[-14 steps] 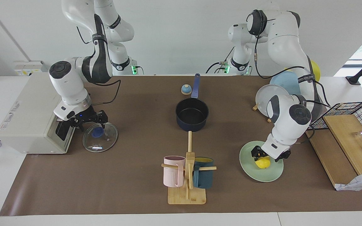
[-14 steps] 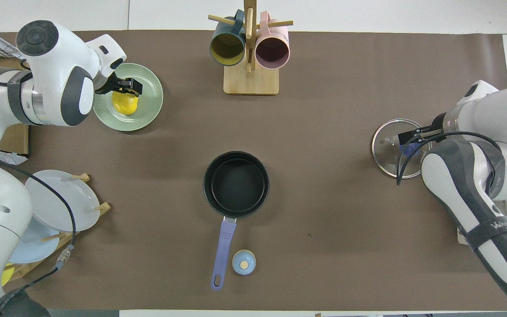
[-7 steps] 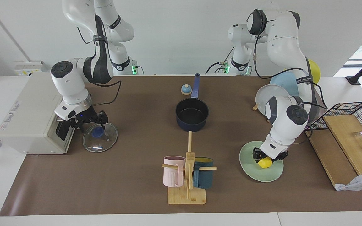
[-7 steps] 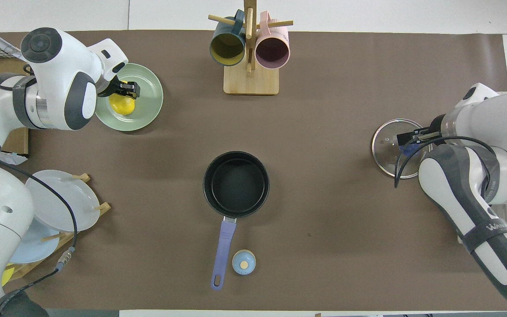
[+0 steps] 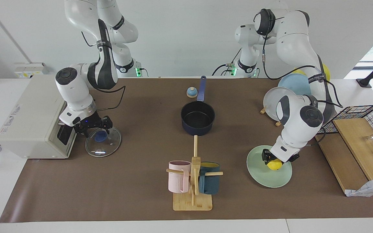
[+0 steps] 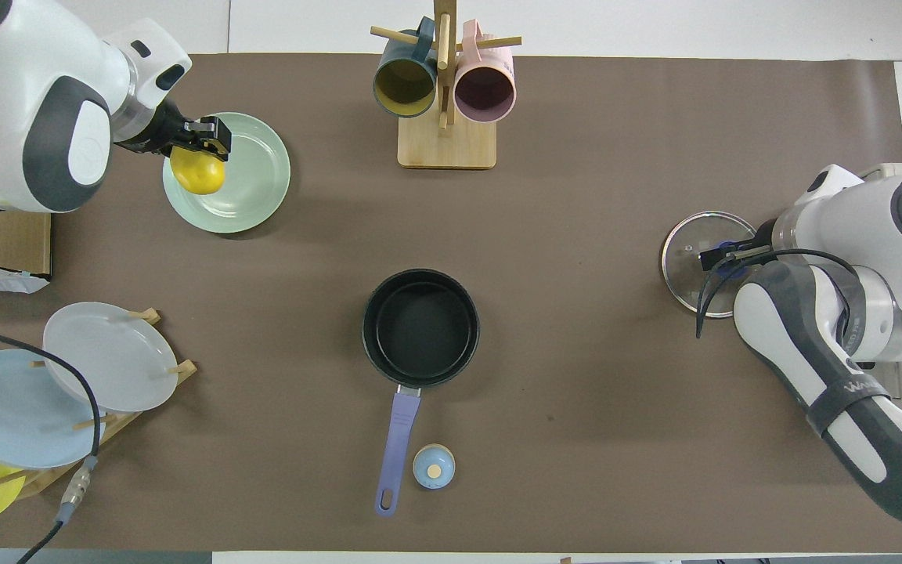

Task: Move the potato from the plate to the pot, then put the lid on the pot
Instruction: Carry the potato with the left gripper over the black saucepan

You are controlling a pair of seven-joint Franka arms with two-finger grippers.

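Left end effector [image 5: 274,159]: clamped on the potato [image 5: 274,165] — over the plate [image 5: 264,176].
Right end effector [image 5: 93,125]: spread wide — over the lid [image 5: 104,145].

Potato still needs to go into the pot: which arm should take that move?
Left: its pincer is shut on the potato over the plate. The right pincer is open at the lid.

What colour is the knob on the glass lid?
Blue. The knob at the centre of the clear lid shows best in the facing view.
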